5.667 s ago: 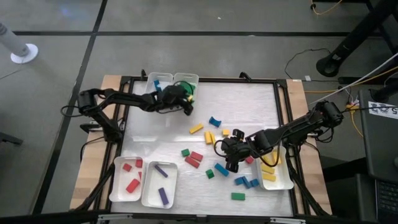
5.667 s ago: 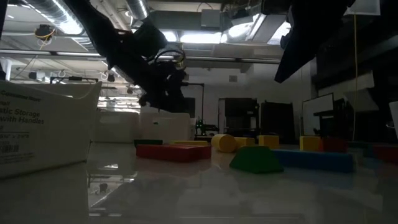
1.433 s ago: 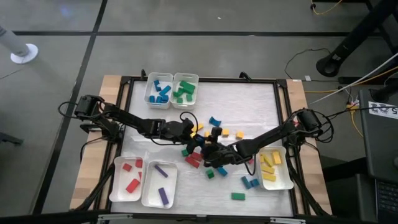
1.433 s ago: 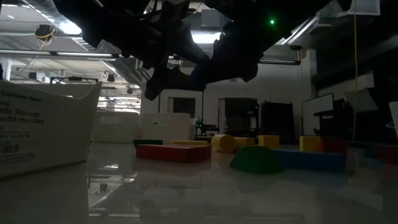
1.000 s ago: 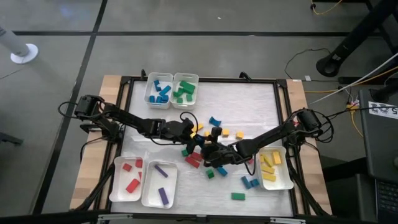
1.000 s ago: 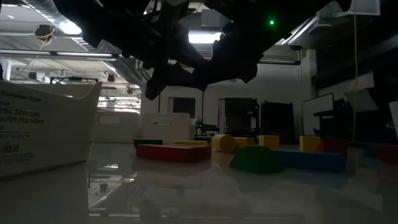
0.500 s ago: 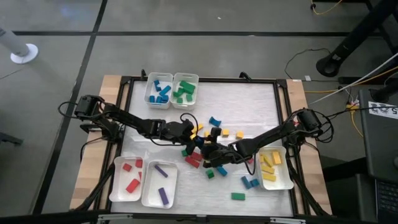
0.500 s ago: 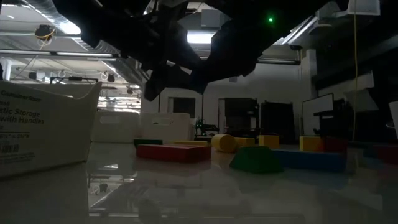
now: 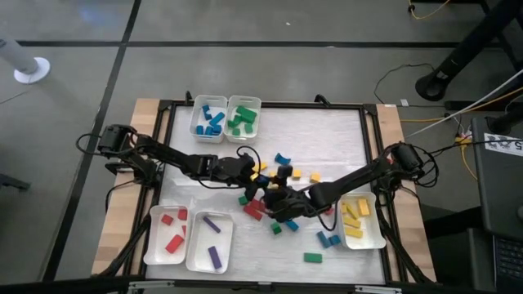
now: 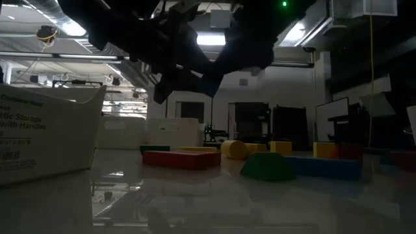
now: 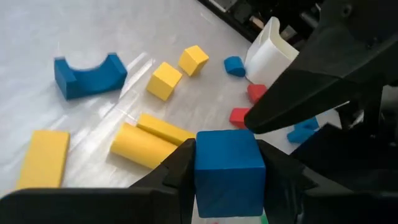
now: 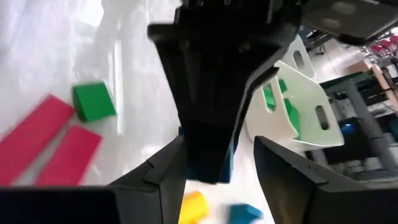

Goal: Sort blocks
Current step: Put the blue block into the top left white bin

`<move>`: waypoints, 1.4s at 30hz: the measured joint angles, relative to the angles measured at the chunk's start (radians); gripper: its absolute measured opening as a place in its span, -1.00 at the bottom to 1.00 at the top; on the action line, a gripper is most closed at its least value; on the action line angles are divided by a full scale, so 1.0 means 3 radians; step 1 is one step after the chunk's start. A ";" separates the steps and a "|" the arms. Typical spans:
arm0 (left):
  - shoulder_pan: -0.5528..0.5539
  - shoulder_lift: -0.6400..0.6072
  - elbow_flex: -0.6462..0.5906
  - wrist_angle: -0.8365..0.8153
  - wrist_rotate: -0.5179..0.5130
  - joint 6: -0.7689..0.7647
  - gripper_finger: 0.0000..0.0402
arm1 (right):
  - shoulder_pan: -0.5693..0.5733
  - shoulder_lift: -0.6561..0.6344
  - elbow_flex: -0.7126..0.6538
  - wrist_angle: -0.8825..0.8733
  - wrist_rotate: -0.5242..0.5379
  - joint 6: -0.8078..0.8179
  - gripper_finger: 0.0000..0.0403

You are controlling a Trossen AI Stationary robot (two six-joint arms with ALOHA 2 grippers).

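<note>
A blue cube (image 11: 227, 171) hangs above the middle of the table with my left gripper (image 9: 260, 183) shut on it. My right gripper (image 9: 274, 196) meets it there from the table's right side. It is open, and its fingers (image 12: 163, 177) stand on either side of the left gripper's tip and the cube (image 12: 230, 158). One of its dark fingers (image 11: 298, 99) shows just beyond the cube. Loose blocks lie below on their flat faces: yellow ones (image 11: 152, 140), a blue arch (image 11: 87, 71), red bars (image 12: 46, 146) and a green cube (image 12: 93, 101). My left gripper pinches the blue cube by two opposite side faces (image 11: 200, 174) between its two fingers. The fingers slant down from the table's left side. The cube is lifted clear of the table. My right gripper: I cannot tell whether its fingers touch the cube.
White trays stand at the table's edges: blue (image 9: 196, 114) and green (image 9: 257, 104) at the far left, red (image 9: 154, 237) and purple (image 9: 193, 249) at the near left, yellow (image 9: 377, 233) at the right. More blocks (image 9: 325, 239) lie near the yellow tray.
My right arm's wrist has risen a little and tipped beside the left gripper. The left gripper has moved to the middle of the table and closed on the blue cube.
</note>
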 joint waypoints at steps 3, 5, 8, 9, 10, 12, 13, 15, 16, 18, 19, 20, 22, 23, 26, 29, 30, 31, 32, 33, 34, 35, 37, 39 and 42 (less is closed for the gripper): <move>0.0069 -0.0041 -0.0003 -0.0045 0.0018 0.0081 -0.41 | -0.0003 -0.0012 0.0267 -0.0690 -0.0020 0.0065 -0.10; 0.0135 -0.0078 -0.0007 -0.0103 0.0040 0.0135 -0.41 | -0.0004 -0.0018 0.0441 -0.1042 -0.0094 0.0124 -0.10; 0.0259 -0.0161 -0.0004 -0.0155 0.0037 0.0219 -0.41 | -0.0004 -0.0018 0.0662 -0.1601 -0.0181 0.0296 -0.10; 0.0305 -0.0183 -0.0004 -0.0188 0.0034 0.0243 -0.41 | -0.0003 -0.0018 0.0736 -0.1742 -0.0207 0.0363 -0.10; 0.0351 -0.0200 -0.0004 -0.0219 0.0031 0.0279 -0.41 | -0.0003 -0.0018 0.0805 -0.1873 -0.0253 0.0428 -0.10; 0.0451 -0.0270 -0.0007 -0.0343 0.0031 0.0331 -0.41 | -0.0004 -0.0020 0.0904 -0.2145 -0.0356 0.0517 -0.10; 0.0507 -0.0303 -0.0008 -0.0359 0.0032 0.0371 -0.41 | -0.0004 -0.0020 0.0936 -0.2234 -0.0410 0.0540 -0.10; 0.0625 -0.0405 -0.0004 -0.0448 0.0032 0.0422 -0.41 | -0.0004 -0.0020 0.0970 -0.2358 -0.0498 0.0592 -0.10; 0.0690 -0.0454 -0.0004 -0.0498 0.0031 0.0470 -0.41 | -0.0004 -0.0021 0.0971 -0.2391 -0.0547 0.0602 -0.10; 0.0835 -0.0566 -0.0004 -0.0598 0.0029 0.0566 -0.41 | -0.0004 -0.0020 0.0970 -0.2489 -0.0695 0.0606 -0.10; 0.0914 -0.0644 -0.0004 -0.0675 0.0029 0.0610 -0.41 | -0.0004 -0.0019 0.0969 -0.2544 -0.0803 0.0607 -0.10; 0.0997 -0.0707 -0.0004 -0.0744 0.0028 0.0666 -0.40 | -0.0004 -0.0019 0.0969 -0.2579 -0.0952 0.0608 -0.10; 0.1181 -0.0865 -0.0004 -0.0954 -0.0007 0.0757 -0.38 | -0.0004 -0.0019 0.0965 -0.2648 -0.1311 0.0609 -0.10; 0.1276 -0.0927 -0.0004 -0.1071 -0.0048 0.0813 -0.38 | -0.0004 -0.0019 0.0952 -0.2654 -0.1491 0.0609 -0.10; 0.1549 -0.1131 -0.0004 -0.1428 -0.0225 0.0947 -0.39 | -0.0003 -0.0019 0.0911 -0.2643 -0.1884 0.0610 -0.10; 0.1813 -0.1280 -0.0004 -0.1785 -0.0437 0.1025 -0.39 | 0.0000 -0.0018 0.0807 -0.2536 -0.2063 0.0610 -0.10; 0.1889 -0.1314 -0.0006 -0.1911 -0.0492 0.1045 -0.38 | -0.0001 -0.0018 0.0765 -0.2514 -0.2077 0.0609 -0.10; 0.1964 -0.1339 -0.0006 -0.1994 -0.0530 0.1083 -0.36 | -0.0002 -0.0018 0.0727 -0.2483 -0.2076 0.0609 -0.10; 0.2038 -0.1360 -0.0006 -0.2063 -0.0546 0.1110 -0.35 | -0.0003 -0.0018 0.0693 -0.2461 -0.2076 0.0608 -0.10; 0.2105 -0.1371 -0.0006 -0.2132 -0.0553 0.1164 -0.33 | -0.0004 -0.0018 0.0658 -0.2461 -0.2076 0.0598 -0.10; 0.2165 -0.1372 -0.0006 -0.2183 -0.0553 0.1220 -0.31 | -0.0004 -0.0018 0.0626 -0.2469 -0.2075 0.0597 -0.10; 0.2221 -0.1371 -0.0006 -0.2202 -0.0553 0.1292 -0.29 | -0.0004 -0.0018 0.0593 -0.2455 -0.2074 0.0597 -0.10; 0.2299 -0.1362 -0.0006 -0.2251 -0.0552 0.1399 -0.26 | -0.0006 -0.0018 0.0533 -0.2416 -0.2036 0.0596 -0.10; 0.2363 -0.1349 -0.0006 -0.2269 -0.0552 0.1520 -0.22 | -0.0007 -0.0018 0.0506 -0.2384 -0.1960 0.0593 -0.10; 0.2431 -0.1348 -0.0006 -0.2347 -0.0551 0.1614 -0.16 | -0.0007 -0.0018 0.0504 -0.2354 -0.1882 0.0592 -0.10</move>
